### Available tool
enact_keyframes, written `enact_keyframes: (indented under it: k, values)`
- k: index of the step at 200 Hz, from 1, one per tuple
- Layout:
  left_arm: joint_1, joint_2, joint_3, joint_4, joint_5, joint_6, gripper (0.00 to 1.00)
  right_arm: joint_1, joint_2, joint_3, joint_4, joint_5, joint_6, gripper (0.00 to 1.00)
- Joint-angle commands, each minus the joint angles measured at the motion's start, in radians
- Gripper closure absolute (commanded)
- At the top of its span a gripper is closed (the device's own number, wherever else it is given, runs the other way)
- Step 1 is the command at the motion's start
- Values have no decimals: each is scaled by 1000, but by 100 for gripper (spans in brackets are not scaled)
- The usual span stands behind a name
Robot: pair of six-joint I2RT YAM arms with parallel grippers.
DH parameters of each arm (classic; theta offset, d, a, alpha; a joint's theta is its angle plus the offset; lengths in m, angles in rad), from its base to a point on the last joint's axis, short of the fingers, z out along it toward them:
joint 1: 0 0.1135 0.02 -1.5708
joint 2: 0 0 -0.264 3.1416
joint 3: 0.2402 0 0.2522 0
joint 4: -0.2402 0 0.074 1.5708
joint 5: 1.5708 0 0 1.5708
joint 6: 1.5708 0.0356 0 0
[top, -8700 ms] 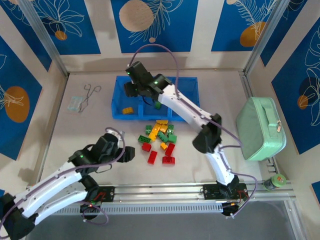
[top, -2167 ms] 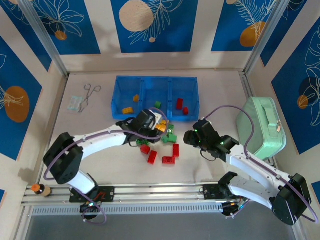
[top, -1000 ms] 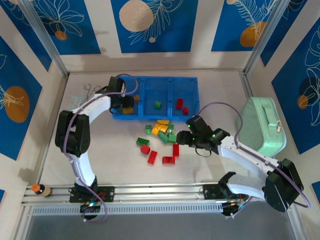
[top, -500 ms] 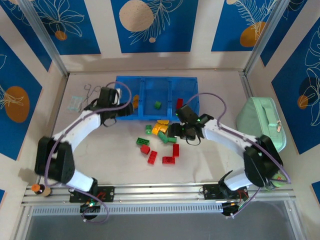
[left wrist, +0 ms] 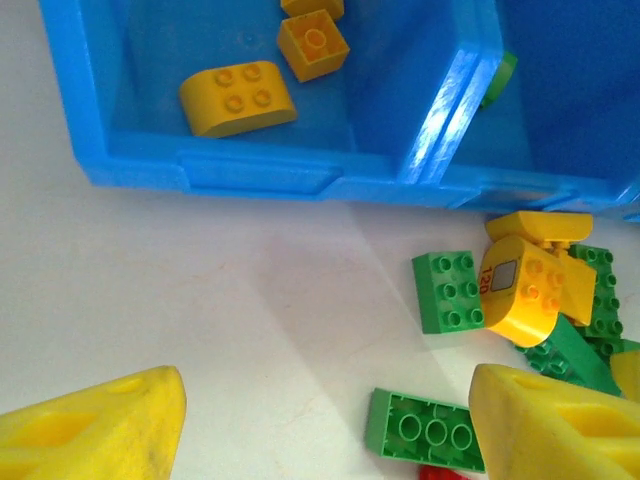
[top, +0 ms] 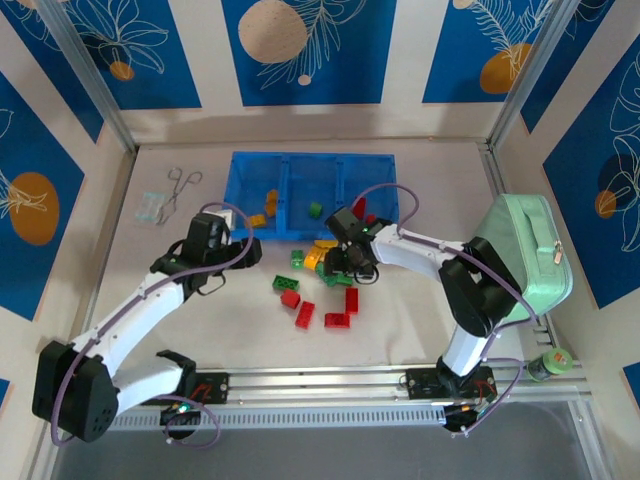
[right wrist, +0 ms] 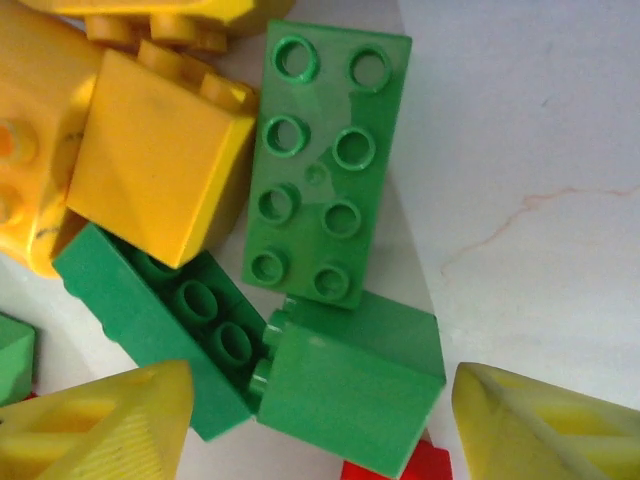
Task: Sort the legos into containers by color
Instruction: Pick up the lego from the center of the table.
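Several yellow legos in left container, green lego in middle container

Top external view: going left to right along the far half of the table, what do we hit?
clear packet → forceps → blue tray, whose compartments hold yellow bricks, then a green brick, then two red bricks → mint-green case
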Motion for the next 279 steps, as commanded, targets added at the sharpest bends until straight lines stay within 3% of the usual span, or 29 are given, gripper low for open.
enact_keyframes:
  k: [1, 114, 155, 185, 225, 279]
  values:
    - [-6, -19, -31, -4, -20, -16, 25, 8, 34, 35, -65, 38, 21, 33]
    - [-8, -20, -86, 35, -9, -27, 26, 5, -22, -60, -52, 76, 82, 40]
    - [-12, -29, -98, 32, -8, -30, 27, 30, -33, -32, -85, 109, 84, 53]
    - [-14, -43, -102, 16, -12, -25, 28, 53, -65, 35, -156, 165, 73, 63]
    - [-41, -76, -114, 8, -11, -29, 28, 62, -94, 181, -216, 217, 10, 64]
    - [-153, -76, -154, 13, -49, -61, 28, 17, 114, 503, -240, 167, -139, 63]
